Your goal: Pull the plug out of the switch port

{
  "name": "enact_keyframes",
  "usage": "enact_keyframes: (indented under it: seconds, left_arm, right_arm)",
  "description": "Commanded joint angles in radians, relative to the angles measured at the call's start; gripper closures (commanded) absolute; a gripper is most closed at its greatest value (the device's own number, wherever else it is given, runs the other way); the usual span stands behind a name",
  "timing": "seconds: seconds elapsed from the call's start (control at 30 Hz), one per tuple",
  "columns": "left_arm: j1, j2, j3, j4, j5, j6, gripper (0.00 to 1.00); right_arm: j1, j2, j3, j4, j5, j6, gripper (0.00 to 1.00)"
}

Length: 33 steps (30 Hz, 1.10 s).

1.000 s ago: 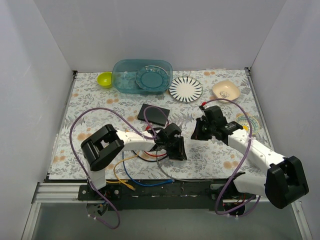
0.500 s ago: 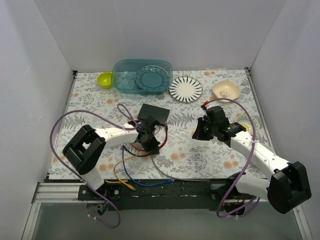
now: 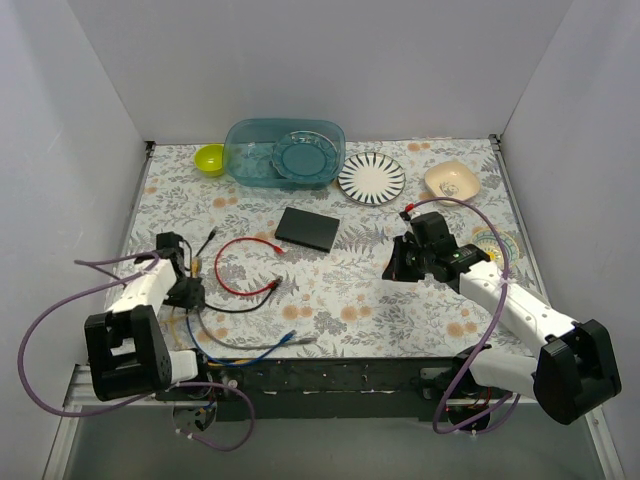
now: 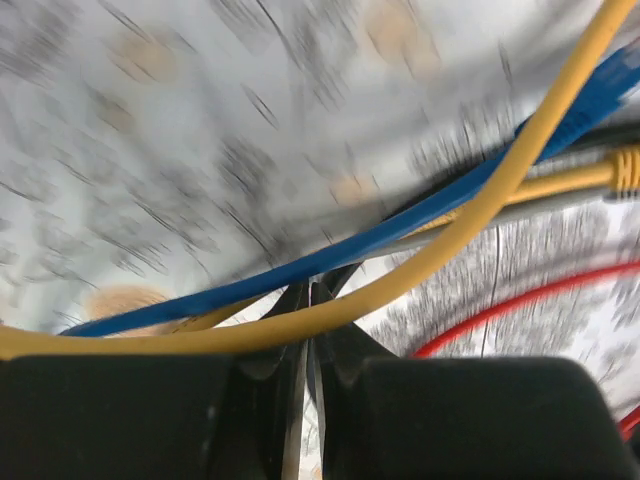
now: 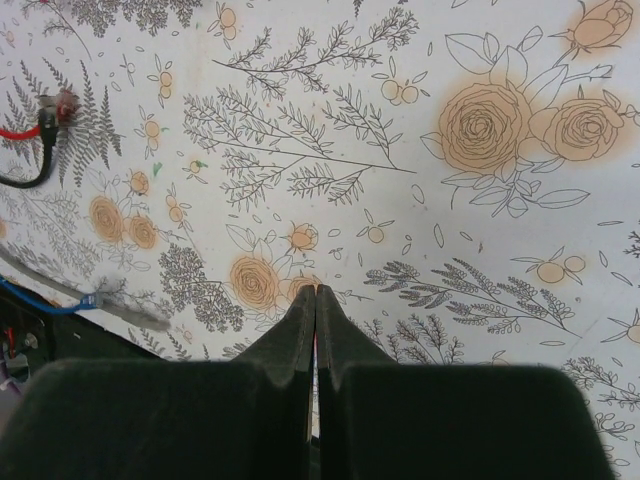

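Note:
The flat black switch [image 3: 307, 228] lies mid-table; no cable shows attached to it. A red cable [image 3: 232, 276] loops to its left with both ends free, and a black cable [image 3: 235, 308] runs beside it. My left gripper [image 3: 188, 294] is near the table's left front, well left of the switch. In the left wrist view it [image 4: 310, 290] is shut, with a yellow cable [image 4: 450, 240] draped across its fingers and a blue cable [image 4: 400, 228] beyond; nothing shows between the jaws. My right gripper [image 3: 392, 268] [image 5: 317, 290] is shut and empty over bare cloth, right of the switch.
A teal tub [image 3: 250, 160] holding a blue plate, a green bowl [image 3: 209, 158], a striped plate [image 3: 371, 178] and a beige bowl [image 3: 450, 180] line the back. Blue and grey cables [image 3: 262, 349] lie along the front edge. Purple arm cables loop at both sides.
My left arm has swung from beside the switch to the left front, dragging the cables with it. The switch now lies free of cables. The right arm has barely moved.

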Motion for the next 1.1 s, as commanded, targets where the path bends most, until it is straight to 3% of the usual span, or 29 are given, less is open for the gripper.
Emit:
enact_keyframes:
  seconds: [0.0,0.17,0.27,0.37,0.4,0.47,0.5,0.6,0.73,0.87,1.03,1.07]
  left_arm:
    - [0.212,-0.02,0.037,-0.049,-0.05,0.086,0.94]
    - [0.262,0.0,0.245,-0.062,-0.064,0.14,0.96]
    - [0.213,-0.006,0.311,-0.02,0.054,0.189,0.96]
    - [0.054,-0.076,0.304,0.109,0.137,0.164,0.94]
    - [-0.064,-0.109,0.253,0.231,0.172,0.145,0.9]
    - [-0.192,-0.161,0.187,0.367,0.216,0.085,0.86]
    - [-0.271,-0.147,0.169,0.407,0.219,0.063,0.86]
    - [-0.341,-0.02,0.141,0.396,0.256,0.06,0.9]
    - [-0.346,0.009,0.068,0.402,0.222,0.051,0.97]
    - [-0.329,0.047,0.069,0.358,0.162,0.066,0.98]
    - [-0.168,0.164,0.032,0.265,0.187,0.071,0.99]
    - [-0.095,0.169,0.008,0.234,0.182,0.068,1.0]
  right_arm:
    - [0.014,-0.004,0.029,0.015,-0.015,-0.001,0.98]
    - [0.02,-0.011,0.023,0.013,-0.007,-0.009,0.99]
    - [0.023,-0.007,0.023,0.019,-0.015,-0.009,0.98]
    - [0.021,0.009,0.025,0.03,-0.021,-0.009,0.98]
    - [0.021,0.012,0.025,0.035,-0.023,-0.007,0.99]
    - [0.021,0.025,0.028,0.042,-0.026,-0.007,0.98]
    - [0.023,0.03,0.034,0.044,-0.026,-0.006,0.98]
    - [0.021,0.048,0.046,0.044,-0.023,-0.006,0.98]
    - [0.021,0.056,0.056,0.039,-0.015,0.001,0.98]
    - [0.02,0.058,0.056,0.05,-0.015,0.014,0.98]
    - [0.021,0.061,0.046,0.07,-0.02,0.034,0.98]
    - [0.021,0.062,0.046,0.072,-0.018,0.036,0.98]
